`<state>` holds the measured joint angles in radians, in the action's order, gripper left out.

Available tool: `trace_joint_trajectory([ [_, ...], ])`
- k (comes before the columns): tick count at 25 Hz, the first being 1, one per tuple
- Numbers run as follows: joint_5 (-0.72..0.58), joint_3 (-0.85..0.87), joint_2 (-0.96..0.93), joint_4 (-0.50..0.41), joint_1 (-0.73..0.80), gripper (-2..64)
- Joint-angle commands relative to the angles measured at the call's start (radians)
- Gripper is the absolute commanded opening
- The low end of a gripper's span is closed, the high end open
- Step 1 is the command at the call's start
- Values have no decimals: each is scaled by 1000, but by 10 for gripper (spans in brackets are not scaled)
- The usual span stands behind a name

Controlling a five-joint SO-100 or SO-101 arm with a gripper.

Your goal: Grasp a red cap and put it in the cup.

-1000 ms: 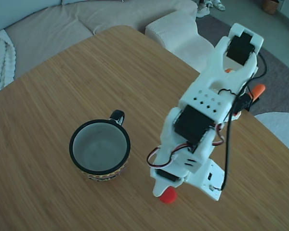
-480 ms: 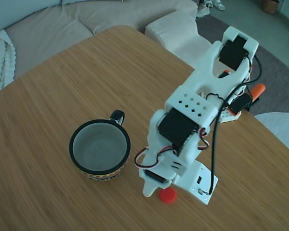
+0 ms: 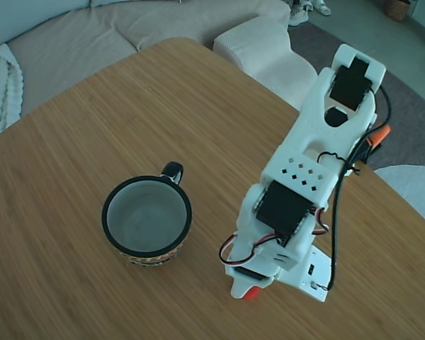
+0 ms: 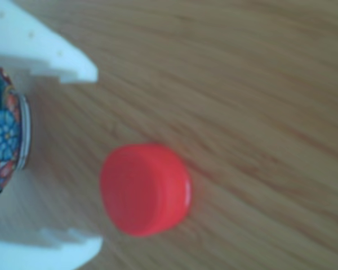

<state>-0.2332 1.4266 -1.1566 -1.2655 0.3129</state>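
Note:
The red cap (image 4: 145, 188) lies flat on the wooden table, just past the tips of two white fingers (image 4: 50, 53) that stand well apart above and below it in the other view. My gripper (image 4: 96, 157) is open and nothing is held. In the fixed view the gripper (image 3: 246, 287) points down at the table and covers most of the red cap (image 3: 253, 293). The cup (image 3: 147, 219) stands upright and empty to the left of the gripper, about a hand's width away. A strip of the cup's patterned outside (image 4: 1, 135) shows at the left edge of the other view.
The white arm (image 3: 312, 170) reaches in from the table's right edge, where an orange part (image 3: 380, 132) sticks out by its base. A sofa (image 3: 71, 35) and a pale footstool (image 3: 258, 42) stand beyond the table's far edge.
The arm swung left half a second ago and has come back right and lower over the cap, which now shows less. Cap and cup have stayed in place.

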Motion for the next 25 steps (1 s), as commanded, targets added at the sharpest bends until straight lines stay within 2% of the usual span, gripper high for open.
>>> trace_joint_trajectory([
  [1,3,-5,-21,3,0,328],
  [25,8,98,-20,98,-31,328],
])
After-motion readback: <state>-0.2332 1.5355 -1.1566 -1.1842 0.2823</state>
